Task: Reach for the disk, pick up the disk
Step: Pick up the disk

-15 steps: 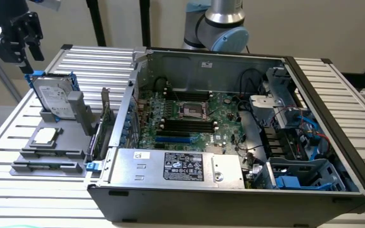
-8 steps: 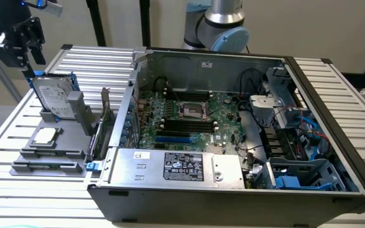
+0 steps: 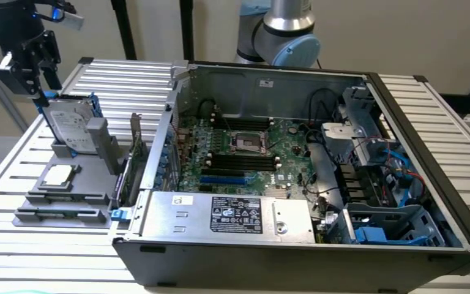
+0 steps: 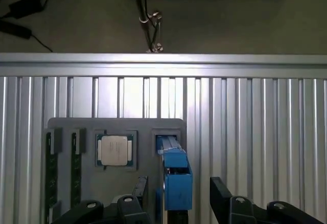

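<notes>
We can read nothing: print on the disk (image 3: pixel 68 125) and on the silver box's black label (image 3: pixel 235 214) is illegible.

Your ribbed aluminium table (image 3: pixel 443 135) stands before a pale wall (image 3: pixel 398 37); black cables (image 4: pixel 23 9) trail across the grey floor (image 4: pixel 245 24)

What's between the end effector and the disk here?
Nothing. In the wrist view the disk stands edge-on inside the open end effector, gaps bare either side; the exterior view puts it right at the disk's top edge.
</notes>
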Robot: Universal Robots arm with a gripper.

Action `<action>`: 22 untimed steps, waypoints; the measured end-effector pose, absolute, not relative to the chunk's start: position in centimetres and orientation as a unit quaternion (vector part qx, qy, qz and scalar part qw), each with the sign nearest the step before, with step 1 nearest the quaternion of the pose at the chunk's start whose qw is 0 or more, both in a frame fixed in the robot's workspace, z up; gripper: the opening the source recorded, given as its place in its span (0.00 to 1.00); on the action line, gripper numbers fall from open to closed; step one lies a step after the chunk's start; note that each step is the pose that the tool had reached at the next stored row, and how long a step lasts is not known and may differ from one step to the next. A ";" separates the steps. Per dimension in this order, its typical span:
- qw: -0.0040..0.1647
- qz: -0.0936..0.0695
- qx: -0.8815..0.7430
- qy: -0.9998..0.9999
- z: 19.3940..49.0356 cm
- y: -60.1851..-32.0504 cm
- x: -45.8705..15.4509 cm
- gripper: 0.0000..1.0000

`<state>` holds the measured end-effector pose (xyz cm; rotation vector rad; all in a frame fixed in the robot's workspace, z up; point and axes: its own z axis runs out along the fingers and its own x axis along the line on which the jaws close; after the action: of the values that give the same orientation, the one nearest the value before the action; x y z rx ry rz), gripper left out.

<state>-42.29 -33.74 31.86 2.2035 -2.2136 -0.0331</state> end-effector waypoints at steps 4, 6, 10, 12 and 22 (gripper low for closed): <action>0.009 -0.011 0.705 -0.709 31.1 -33.8 -42.3 0.60; 0.009 -0.011 0.705 -0.709 30.7 -33.8 -42.3 0.60; 0.009 -0.011 0.706 -0.708 30.0 -33.8 -42.3 0.60; 0.009 -0.011 0.706 -0.708 29.7 -33.8 -42.3 0.60; 0.009 -0.010 0.708 -0.706 28.6 -33.8 -42.8 0.60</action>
<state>-42.79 -33.77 28.56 2.2112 -2.2063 -0.0325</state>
